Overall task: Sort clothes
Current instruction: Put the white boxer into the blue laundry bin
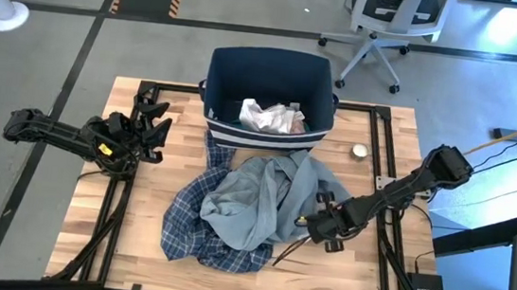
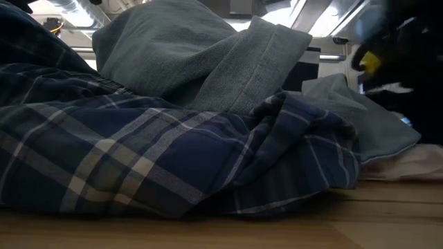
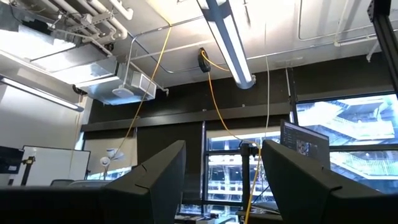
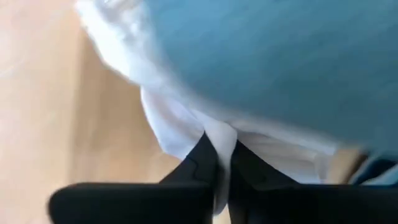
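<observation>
I've got the right gripper (image 1: 313, 225) down at the right edge of the clothes pile, mid-table. In the right wrist view its fingers (image 4: 202, 158) are pinched nearly together on a thin fold of white fabric (image 4: 186, 124) that sits under the grey-blue garment (image 4: 280, 56), so it's clamped on that white piece.

Left gripper (image 1: 151, 120) is parked at the table's left side, well apart from the pile, pointing up at the ceiling per its wrist cam; fingers (image 3: 155, 180) about half open, nothing btwn them.

Pile: grey-blue garment (image 1: 253, 197) on top, plaid shirt (image 1: 194, 224) under it, spreading toward the near-left. Low view shows the plaid shirt (image 2: 173, 159) in front w/ the grey-blue one (image 2: 201, 62) heaped behind it, white fabric (image 2: 415, 162) peeking out at right.

Navy bin (image 1: 270, 70) sits at the table's far edge, just beyond the pile, w/ light pink-white pieces (image 1: 271, 118) inside. Small round object (image 1: 360, 151) on the table right of the bin; can't tell what it is.
</observation>
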Motion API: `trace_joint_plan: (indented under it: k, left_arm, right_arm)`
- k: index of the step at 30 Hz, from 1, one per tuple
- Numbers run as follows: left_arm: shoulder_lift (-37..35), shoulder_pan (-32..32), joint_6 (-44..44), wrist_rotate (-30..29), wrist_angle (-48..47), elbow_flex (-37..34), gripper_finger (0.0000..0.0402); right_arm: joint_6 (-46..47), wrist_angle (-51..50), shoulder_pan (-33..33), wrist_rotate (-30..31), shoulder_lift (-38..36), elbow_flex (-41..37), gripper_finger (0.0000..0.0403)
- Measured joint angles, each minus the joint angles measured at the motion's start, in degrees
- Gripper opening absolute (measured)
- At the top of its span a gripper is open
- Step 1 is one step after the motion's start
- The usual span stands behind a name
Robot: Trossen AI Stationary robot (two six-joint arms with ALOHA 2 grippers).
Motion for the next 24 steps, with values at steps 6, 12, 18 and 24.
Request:
trace_joint_plan:
  k: [6, 12, 18, 24]
  left_arm:
    - [0.0, 0.0, 0.4, 0.0, 0.0, 0.0, 0.0208]
    - [0.0, 0.0, -0.3, 0.0, 0.0, 0.0, 0.0208]
    - [0.0, 0.0, -0.4, 0.0, 0.0, 0.0, 0.0208]
    - [0.0, 0.0, -0.2, 0.0, 0.0, 0.0, 0.0208]
  right_arm:
    - [0.4, -8.5, 5.7, -2.1, -0.9, 5.1, 0.0043]
    - [-1.9, -11.4, 9.7, -9.9, -0.8, 12.1, 0.0021]
    - [-6.8, -11.8, 9.6, -9.7, -0.8, 20.7, 0.0030]
    - [-18.9, -15.6, 8.5, 3.1, -0.8, 32.2, 0.0032]
